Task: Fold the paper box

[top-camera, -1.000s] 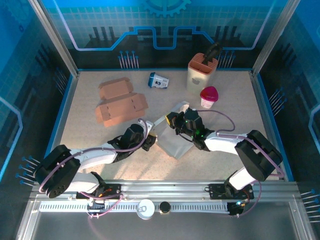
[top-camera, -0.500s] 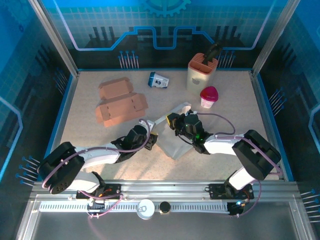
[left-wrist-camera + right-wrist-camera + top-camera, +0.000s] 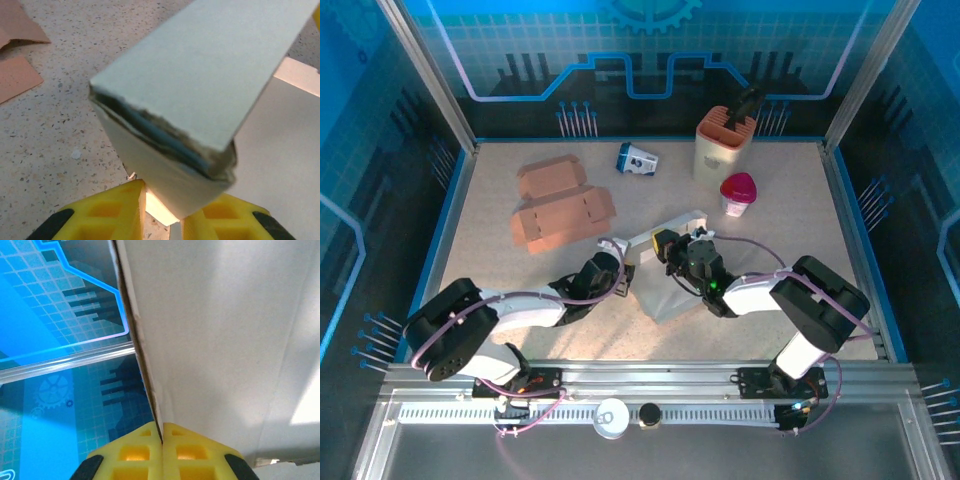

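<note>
Item 1. Paper box (image 3: 667, 288): grey-white and partly folded. It lies at the middle of the table (image 3: 500, 270), between the two arms, with one long flap raised toward the far side.

Item 2. Left gripper (image 3: 162, 202): it sits at the box's left edge. In the left wrist view its yellow fingers (image 3: 117, 212) stand on either side of a folded corner of the box. They are still open around it, so the corner is not yet pinched (a sliver of light shows below the paper, between the fingers).

Item 3. Right gripper (image 3: 162, 432): it sits at the raised flap on the far side of the box. Its fingers are drawn together on the thin edge of a panel, and the panel rises upright from between them.

Item 4. Brown cardboard blanks (image 3: 560, 205): two flat pieces on the far left of the table, apart from the box.

Item 5. Blue-and-white carton (image 3: 636, 160): small, lying on its side near the far edge.

Item 6. Beige holder (image 3: 724, 145): upright at the far right, with a dark tool standing in it.

Item 7. Pink-lidded cup (image 3: 738, 194): just in front of the holder, well apart from the box.
</note>
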